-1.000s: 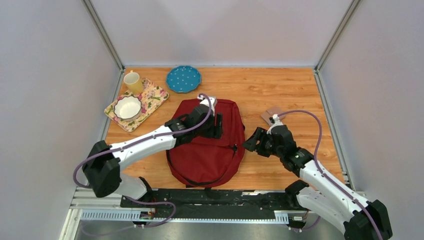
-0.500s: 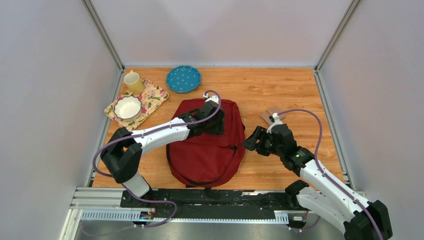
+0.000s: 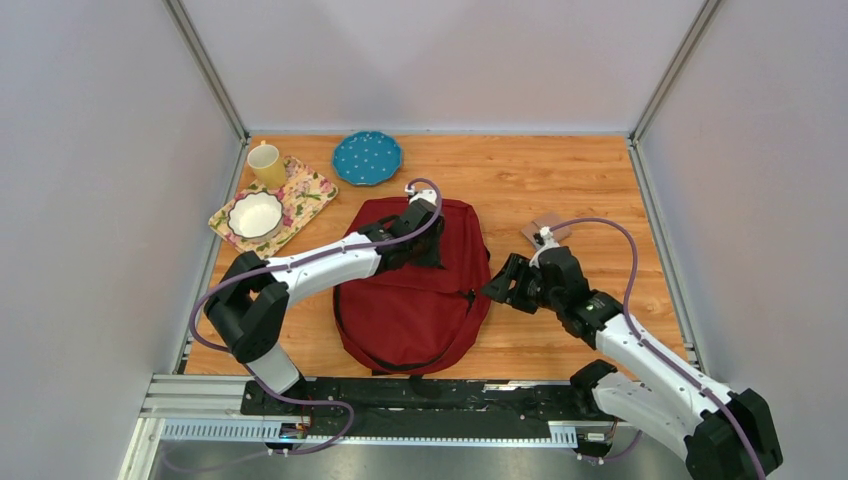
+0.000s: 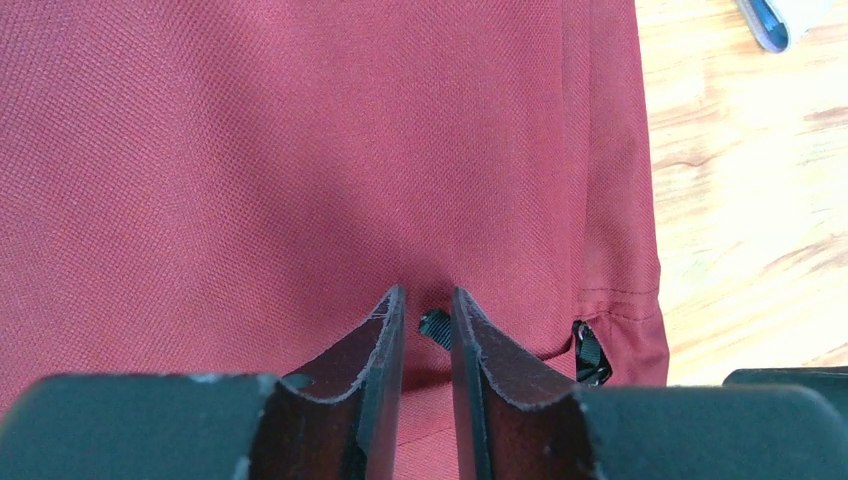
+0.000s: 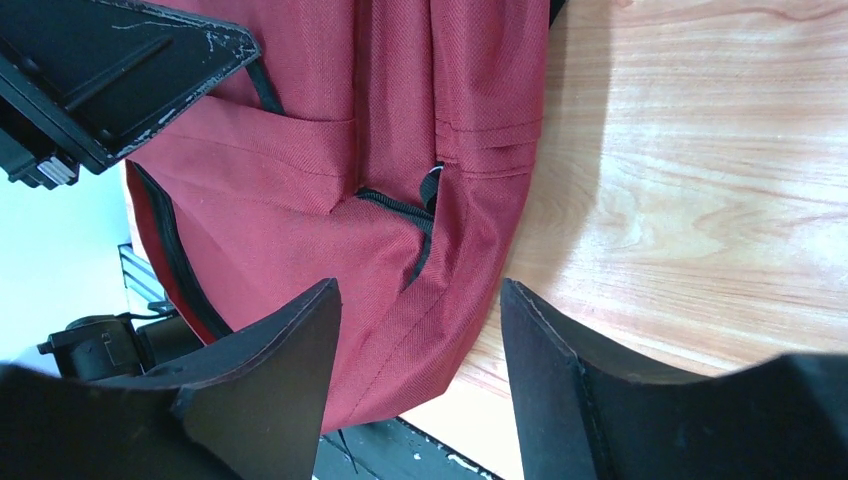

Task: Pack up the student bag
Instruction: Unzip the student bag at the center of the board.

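The student bag (image 3: 415, 290) lies flat at the middle of the surface (image 3: 580, 170). Your left claw (image 4: 427, 295) stands with its jaws a narrow gap apart and a black zipper pull (image 4: 435, 327) at their tips; whether it is pinched cannot be told. Seat the pull deep before drawing. Your right claw (image 5: 418, 285), jaws wide apart, hovers at the bag's right edge; use it to pin the fabric.

Bright, even overhead light, soft shadows on the student bag (image 4: 250, 150) — the near fingers (image 4: 360, 375) slightly blurred.
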You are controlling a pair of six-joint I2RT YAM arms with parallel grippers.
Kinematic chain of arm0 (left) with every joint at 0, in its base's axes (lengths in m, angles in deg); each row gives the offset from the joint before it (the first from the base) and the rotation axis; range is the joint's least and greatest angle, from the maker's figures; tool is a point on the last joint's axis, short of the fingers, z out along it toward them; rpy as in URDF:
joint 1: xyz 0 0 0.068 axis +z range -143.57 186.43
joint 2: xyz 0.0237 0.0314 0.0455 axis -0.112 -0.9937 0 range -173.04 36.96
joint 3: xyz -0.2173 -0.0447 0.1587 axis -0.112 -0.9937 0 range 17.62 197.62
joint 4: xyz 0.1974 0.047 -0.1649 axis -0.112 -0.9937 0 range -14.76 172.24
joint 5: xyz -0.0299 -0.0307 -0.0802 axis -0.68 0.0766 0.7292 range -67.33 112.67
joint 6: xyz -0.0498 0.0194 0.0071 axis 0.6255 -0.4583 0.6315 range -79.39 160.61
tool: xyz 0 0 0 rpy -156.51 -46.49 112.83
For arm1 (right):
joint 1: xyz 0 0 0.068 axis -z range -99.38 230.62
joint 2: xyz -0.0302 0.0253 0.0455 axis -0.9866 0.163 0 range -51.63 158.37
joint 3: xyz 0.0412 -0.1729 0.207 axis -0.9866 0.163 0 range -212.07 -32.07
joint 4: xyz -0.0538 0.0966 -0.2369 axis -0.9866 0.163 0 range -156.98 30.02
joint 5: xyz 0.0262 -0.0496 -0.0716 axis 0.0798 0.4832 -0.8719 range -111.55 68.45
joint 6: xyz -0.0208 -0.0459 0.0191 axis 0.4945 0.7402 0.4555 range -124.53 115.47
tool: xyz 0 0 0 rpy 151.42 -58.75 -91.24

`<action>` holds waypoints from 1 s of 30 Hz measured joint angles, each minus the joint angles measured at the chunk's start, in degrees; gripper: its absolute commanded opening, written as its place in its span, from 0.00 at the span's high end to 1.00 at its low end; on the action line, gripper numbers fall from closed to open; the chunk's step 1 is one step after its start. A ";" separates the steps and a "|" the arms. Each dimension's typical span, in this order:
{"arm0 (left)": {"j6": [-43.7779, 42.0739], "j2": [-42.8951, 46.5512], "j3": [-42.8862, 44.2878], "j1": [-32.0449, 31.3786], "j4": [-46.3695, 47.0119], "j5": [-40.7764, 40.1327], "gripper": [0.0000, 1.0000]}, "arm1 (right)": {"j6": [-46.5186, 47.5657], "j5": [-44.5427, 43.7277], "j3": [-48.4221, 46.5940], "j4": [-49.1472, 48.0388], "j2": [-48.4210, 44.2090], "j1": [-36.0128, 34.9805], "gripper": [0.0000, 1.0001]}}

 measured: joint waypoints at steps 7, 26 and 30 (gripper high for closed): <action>0.02 -0.02 -0.28 0.15 1.66 2.45 0.73 | -0.57 1.51 0.00 -2.21 2.27 0.00 0.38; 0.44 -0.61 -2.14 -0.02 4.15 7.41 1.00 | -1.14 3.69 -0.02 -4.37 5.38 0.00 0.39; 0.44 -0.37 -3.93 0.00 6.54 7.76 1.00 | -1.77 5.14 -0.13 -5.84 6.45 0.00 0.39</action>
